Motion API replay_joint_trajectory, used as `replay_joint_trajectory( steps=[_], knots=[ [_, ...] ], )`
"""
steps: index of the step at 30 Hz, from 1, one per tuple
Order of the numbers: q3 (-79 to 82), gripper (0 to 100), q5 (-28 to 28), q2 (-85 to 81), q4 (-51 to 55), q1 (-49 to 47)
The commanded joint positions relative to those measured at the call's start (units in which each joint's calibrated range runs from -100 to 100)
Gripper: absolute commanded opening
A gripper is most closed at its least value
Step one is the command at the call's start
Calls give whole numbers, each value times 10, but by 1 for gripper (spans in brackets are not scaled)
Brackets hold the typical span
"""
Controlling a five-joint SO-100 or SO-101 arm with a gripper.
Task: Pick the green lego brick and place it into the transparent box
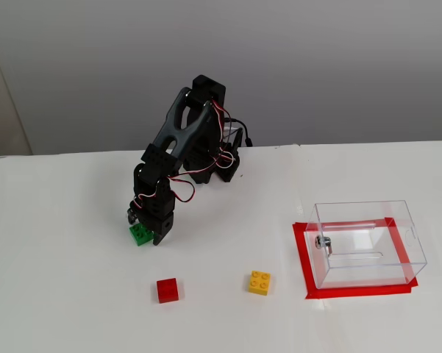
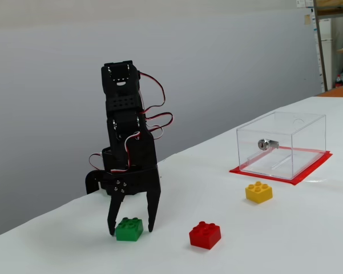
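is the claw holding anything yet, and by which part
Nothing held yet: the claw straddles the green lego brick on the table, fingers near its sides, not clamped.

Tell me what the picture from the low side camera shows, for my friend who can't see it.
A black robot arm's end effector reaches down with its two fingers on either side of a small bright green plastic brick on a white table. A red plastic brick and a yellow plastic brick sit further right, before a clear plastic box on red tape.
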Motion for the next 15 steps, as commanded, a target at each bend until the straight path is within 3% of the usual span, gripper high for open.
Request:
replay_joint_trajectory(
  steps=[1,15],
  knots=[
    [1,18,-2,2,-3,0],
    [-11,17,-1,-21,4,6]
  ],
)
